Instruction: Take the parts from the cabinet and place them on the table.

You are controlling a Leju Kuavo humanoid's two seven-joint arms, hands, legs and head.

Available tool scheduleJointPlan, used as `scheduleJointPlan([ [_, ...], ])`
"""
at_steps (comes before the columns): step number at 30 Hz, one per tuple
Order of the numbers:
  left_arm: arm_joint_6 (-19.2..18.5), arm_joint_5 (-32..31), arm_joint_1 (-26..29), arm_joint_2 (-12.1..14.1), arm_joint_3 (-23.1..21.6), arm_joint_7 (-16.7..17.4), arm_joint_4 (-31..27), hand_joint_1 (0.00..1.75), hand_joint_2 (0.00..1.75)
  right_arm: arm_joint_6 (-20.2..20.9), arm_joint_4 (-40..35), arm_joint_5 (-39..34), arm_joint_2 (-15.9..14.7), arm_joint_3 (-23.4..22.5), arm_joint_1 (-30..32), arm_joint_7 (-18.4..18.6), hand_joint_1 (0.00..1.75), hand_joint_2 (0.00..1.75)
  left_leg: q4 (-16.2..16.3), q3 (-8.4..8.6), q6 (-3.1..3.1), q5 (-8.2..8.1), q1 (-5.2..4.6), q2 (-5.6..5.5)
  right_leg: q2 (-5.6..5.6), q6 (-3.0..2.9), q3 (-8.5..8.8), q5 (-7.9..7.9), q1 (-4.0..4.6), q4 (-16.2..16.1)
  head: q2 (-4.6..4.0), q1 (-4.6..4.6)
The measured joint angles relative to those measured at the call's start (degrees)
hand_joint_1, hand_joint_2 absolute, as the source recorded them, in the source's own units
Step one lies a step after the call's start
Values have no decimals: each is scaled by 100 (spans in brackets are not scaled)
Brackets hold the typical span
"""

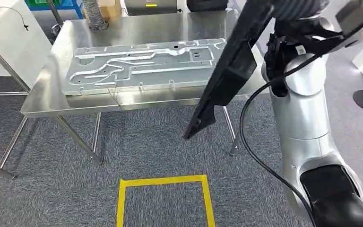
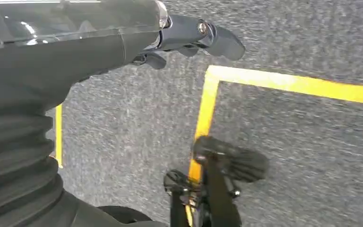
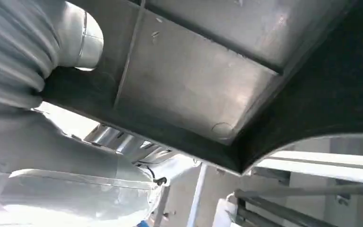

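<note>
A long black moulded part (image 1: 227, 75) hangs slanted in front of the steel table (image 1: 123, 106), its lower tip above the carpet. My right hand (image 1: 288, 40) grips its upper end at the top right. In the right wrist view the part's ribbed inner face (image 3: 194, 85) is close up, with my right hand (image 3: 71, 42) wrapped around its edge. A silver stamped metal panel (image 1: 142, 66) lies flat on the table. My left hand (image 2: 189, 38) hangs over the carpet with nothing in it, fingers loosely apart.
Yellow tape (image 1: 163, 182) marks a square on the grey carpet in front of the table. The table's slanted legs (image 1: 78, 137) stand beneath it. A white stand (image 1: 9, 42) is at the far left, a corrugated hose (image 1: 94, 14) behind the table.
</note>
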Motion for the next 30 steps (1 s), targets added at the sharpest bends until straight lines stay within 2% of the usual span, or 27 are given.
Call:
scheduleJointPlan([
  [1, 15, 9, -7, -2, 15, -2, 0, 0, 175, -2, 68, 2, 19, 33, -15, -17, 175, 175, 45, 31, 15, -187, -26, 5, 23, 47, 30, -40, 7, -40, 2, -2],
  [3, 26, 9, 2, -9, 20, -17, 0, 0, 175, -20, 115, 7, 39, 57, -23, -20, 175, 175, -25, 91, 86, -164, -24, -8, 19, 131, 114, -27, 14, -50, 0, 4],
  [5, 26, -4, -4, -18, 20, -28, 0, 0, 175, -35, 146, 15, 48, 66, -26, -44, 175, 175, -90, 247, 145, -203, 8, -16, 20, 187, 26, 57, -3, 178, 2, 4],
  [6, 26, -4, -5, -24, 22, -31, 0, 0, 175, -52, 181, 15, 48, 66, -27, -63, 175, 175, -110, 318, 183, -249, 1, -20, 16, 204, -162, 132, -10, 519, 0, 4],
  [7, 24, -7, -12, -24, 22, -33, 0, 0, 175, -68, 205, 17, 55, 74, -22, -90, 175, 175, -117, 369, 210, -303, 1, -20, 16, 212, -456, 94, -11, 933, 2, 4],
  [9, 17, -22, -14, -24, 24, -35, 0, 0, 175, -123, 247, 22, 52, 74, 61, -112, 175, 175, -118, 502, 218, -435, 0, -33, 16, 216, -1006, -316, -13, 1562, 0, 4],
  [10, 11, -28, -5, -24, 24, -33, 0, 0, 175, -138, 269, 37, 52, 72, 116, -131, 175, 175, -118, 583, 217, -506, -1, -43, 16, 212, -1201, -538, -13, 1666, 0, 4],
  [11, 0, -39, 5, -24, 28, -33, 0, 0, 175, -149, 286, 42, 52, 74, 169, -140, 175, 175, -118, 690, 216, -588, -2, -54, 16, 211, -1319, -656, -14, 1592, 2, 4],
  [12, -13, -55, 9, -24, 31, -33, 0, 0, 175, -166, 306, 44, 52, 72, 212, -144, 175, 175, -118, 815, 213, -681, -8, -69, 16, 214, -1347, -594, -13, 1337, 0, 4],
  [13, -20, -66, 7, -24, 33, -33, 0, 0, 175, -177, 319, 50, 52, 72, 232, -149, 175, 175, -118, 933, 209, -769, -21, -75, 16, 202, -1316, -340, -10, 979, 0, 4],
  [14, -26, -70, 6, -26, 33, -33, 0, 0, 175, -190, 336, 50, 48, 70, 240, -153, 175, 175, -121, 1050, 199, -864, -34, -76, 16, 155, -1273, 198, 3, 534, 0, 4],
  [15, -35, -72, 22, -37, 35, -33, 4, 0, 175, -206, 361, 52, 48, 70, 256, -155, 175, 175, -129, 1086, 185, -943, -33, -81, -2, 91, -1266, 940, 37, 124, 0, 4],
  [16, -46, -77, -3, -61, 37, -33, 13, 0, 175, -223, 380, 59, 41, 68, 273, -184, 175, 175, -72, 1167, 147, -1034, -55, -107, 18, 81, -1290, 1113, 77, 29, 2, 4],
  [17, -44, -87, -29, -57, 41, -33, 13, 0, 175, -231, 393, 66, 41, 65, 298, -166, 175, 175, -113, 1194, 107, -1121, -50, -106, 27, 48, -1238, 1064, 99, 60, 2, -11],
  [18, -44, -90, -30, -57, 41, -33, 15, 0, 175, -247, 391, 68, 44, 66, 302, -168, 175, 175, -80, 1323, 76, -1096, -44, -105, 43, 10, -1185, 1032, 97, 18, 0, 0],
  [19, -40, -90, -34, -57, 44, -35, 13, 0, 175, -269, 395, 72, 35, 57, 272, -177, 175, 175, -71, 1325, 38, -1050, -46, -99, 36, -39, -1115, 981, 94, -2, 0, 0],
  [20, -35, -90, -48, -48, 48, -33, 13, 0, 175, -293, 391, 72, 37, 57, 261, -192, 175, 175, 70, 1256, 28, -1051, -41, -92, 47, -61, -1008, 974, 44, -44, 2, -4],
  [21, -39, -90, -58, -61, 48, -35, 13, 0, 175, -302, 393, 76, 37, 57, 260, -203, 175, 175, 381, 1118, 5, -952, -32, -73, 41, -97, -922, 926, 47, -67, 0, -4],
  [22, -39, -90, -64, -72, 50, -35, 13, 0, 175, -313, 398, 76, 39, 59, 269, -205, 175, 175, 776, 865, -26, -925, -23, -61, 38, -125, -859, 869, 44, -77, 2, -4],
  [23, -35, -90, -62, -72, 57, -35, 13, 0, 175, -326, 398, 81, 39, 66, 299, -208, 175, 175, 1197, 544, -59, -1045, -5, -56, 40, -133, -788, 794, 42, -78, 2, -4],
  [24, -37, -96, -53, -70, 61, -35, 13, 0, 175, -356, 400, 81, 37, 70, 339, -210, 175, 175, 1487, 268, -97, -1304, 8, -53, 44, -133, -711, 716, 41, -78, 2, -4],
  [25, -37, -127, -35, -70, 61, -39, 13, 0, 175, -400, 409, 79, 37, 70, 378, -234, 175, 175, 1628, 55, -106, -1594, 17, -47, 51, -129, -624, 639, 35, -78, 0, -2],
  [26, -37, -131, -21, -70, 63, -44, 13, 0, 175, -439, 424, 63, 35, 70, 405, -267, 175, 175, 1597, -67, -107, -1761, 27, -36, 59, -120, -527, 562, 26, -78, 2, -4],
  [27, -39, -133, -12, -70, 65, -46, 13, 0, 175, -461, 444, 50, 33, 70, 423, -291, 175, 175, 1419, -114, -113, -1758, 34, -26, 60, -106, -423, 478, 19, -78, 0, -4],
  [28, -39, -138, -5, -70, 74, -50, 13, 0, 175, -466, 461, 48, 29, 70, 430, -312, 175, 175, 1080, -96, -122, -1549, 38, -17, 60, -88, -306, 388, 6, -77, 0, -4],
  [29, -39, -140, 1, -70, 85, -52, 13, 0, 175, -474, 476, 46, 26, 70, 431, -330, 175, 175, 670, -51, -126, -1128, 40, -11, 57, -66, -196, 308, -2, -77, 0, -2],
  [30, -39, -144, 33, -70, 96, -52, 17, 0, 175, -483, 500, 44, 22, 70, 440, -334, 175, 175, 196, -20, -106, -370, 40, -1, 57, -35, -145, 221, -1, -93, 0, -2],
])
